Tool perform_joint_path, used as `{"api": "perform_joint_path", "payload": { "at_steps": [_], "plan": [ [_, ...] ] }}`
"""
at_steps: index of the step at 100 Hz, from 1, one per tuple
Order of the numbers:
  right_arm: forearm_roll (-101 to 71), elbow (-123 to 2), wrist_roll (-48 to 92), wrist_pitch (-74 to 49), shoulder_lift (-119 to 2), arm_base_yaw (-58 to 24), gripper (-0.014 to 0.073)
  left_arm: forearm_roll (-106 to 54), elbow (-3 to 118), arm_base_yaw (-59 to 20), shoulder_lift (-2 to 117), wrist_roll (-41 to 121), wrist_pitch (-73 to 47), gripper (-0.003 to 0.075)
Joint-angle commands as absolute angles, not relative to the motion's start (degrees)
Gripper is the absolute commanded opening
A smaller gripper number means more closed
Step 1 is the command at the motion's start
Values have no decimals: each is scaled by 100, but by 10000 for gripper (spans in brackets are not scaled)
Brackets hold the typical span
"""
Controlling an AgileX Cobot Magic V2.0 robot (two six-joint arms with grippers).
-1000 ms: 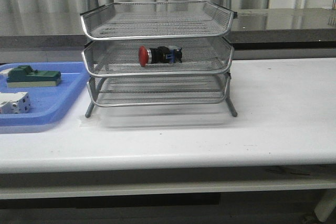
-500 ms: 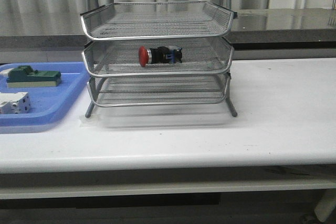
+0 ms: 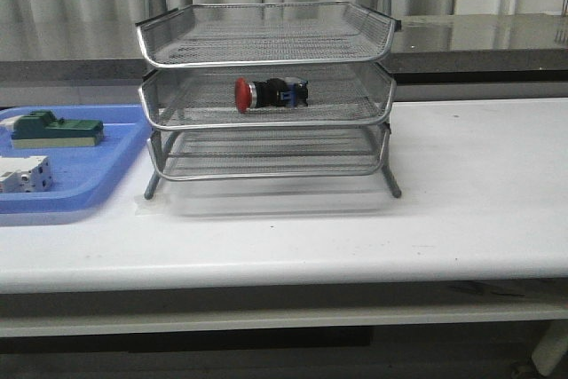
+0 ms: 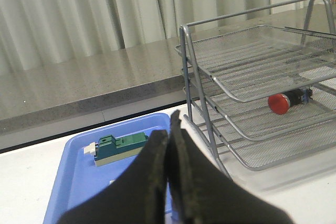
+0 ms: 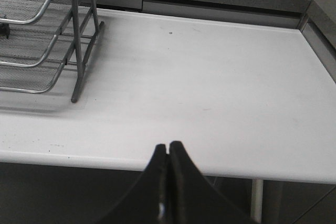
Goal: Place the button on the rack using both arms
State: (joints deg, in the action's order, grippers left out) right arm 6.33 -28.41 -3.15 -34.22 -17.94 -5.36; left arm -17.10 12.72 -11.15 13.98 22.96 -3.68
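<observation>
Resting: one button [image 3: 269, 93] (sideways) in three-tier rack [image 3: 266, 59].

A blue plastic tray [image 3: 84, 185] is sitting at the left end of the white tabletop [image 3: 461, 193]. A green block [image 3: 53, 129] and a white switch unit [image 3: 22, 174] are lying in it, apart from each other.
</observation>
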Motion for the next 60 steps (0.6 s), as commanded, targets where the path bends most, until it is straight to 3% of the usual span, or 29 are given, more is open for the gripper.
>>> {"api": "perform_joint_path", "payload": {
  "at_steps": [1, 29, 60],
  "plan": [
    [743, -2976, -331, -3036, -1832, -488, -56, -1759, 1429, -1101, 1445, 2243, 91, -20],
    [710, -2526, -331, -2292, -1725, -488, -56, -1759, 1429, -1101, 1445, 2243, 91, -20],
    [663, -1279, -331, -1340, -698, -488, -56, -1759, 1429, -1101, 1445, 2243, 91, -20]
  ]
}}
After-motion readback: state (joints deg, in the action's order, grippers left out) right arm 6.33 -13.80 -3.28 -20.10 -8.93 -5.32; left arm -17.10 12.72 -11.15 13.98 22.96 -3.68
